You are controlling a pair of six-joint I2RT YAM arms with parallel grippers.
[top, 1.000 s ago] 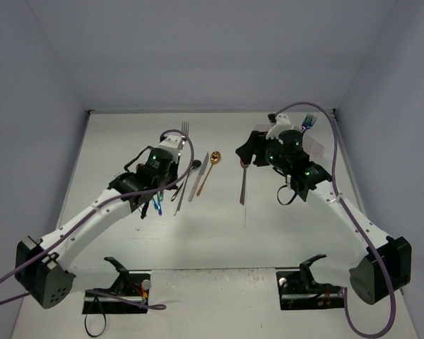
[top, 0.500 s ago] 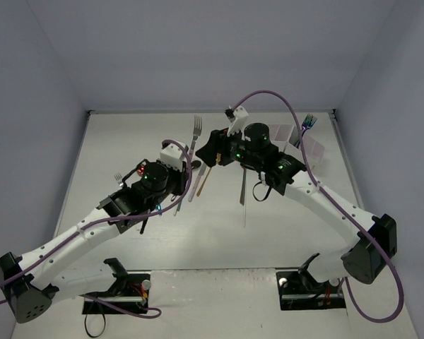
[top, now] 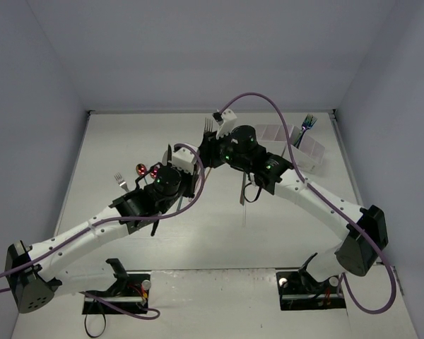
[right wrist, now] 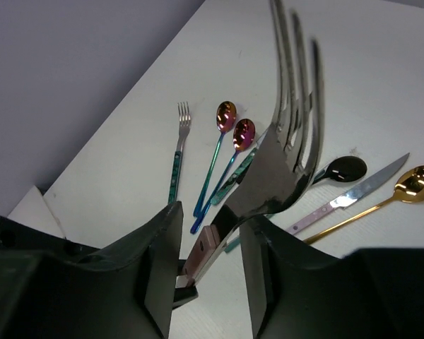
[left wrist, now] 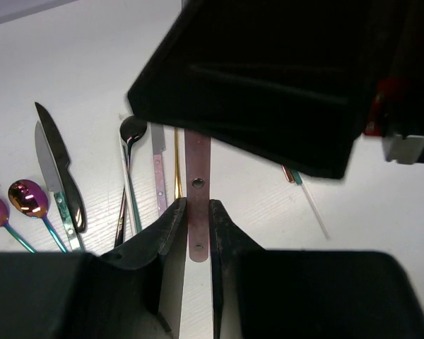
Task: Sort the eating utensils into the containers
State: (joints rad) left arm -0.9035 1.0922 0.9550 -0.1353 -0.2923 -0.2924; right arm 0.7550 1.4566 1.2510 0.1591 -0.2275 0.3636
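A fork with dark tines and a pinkish handle [left wrist: 197, 205] hangs above the table between both arms, tines up [top: 208, 126]. My left gripper [left wrist: 196, 212] is shut on the handle's end. My right gripper [right wrist: 212, 219] straddles the fork's neck [right wrist: 283, 162]; the neck lies against one jaw, with a gap to the other. On the table lie two rainbow spoons [right wrist: 226, 113], a teal-handled fork [right wrist: 175, 155], a black spoon [right wrist: 346, 169], a knife [right wrist: 360, 191] and a gold spoon [right wrist: 417, 180]. The white containers [top: 275, 132] stand at the back right, holding an iridescent fork [top: 309, 121].
A black knife [left wrist: 60, 166] and a silver knife [left wrist: 46, 162] lie between the rainbow spoons and the black spoon. A thin stick [left wrist: 307, 201] lies to the right. A silver utensil [top: 242, 191] lies mid-table under the right arm. Grey walls close in the table.
Both arms swung to the table's middle. The left one raised the fork, the right one came over from the containers, and its jaws narrowed round the fork's neck.
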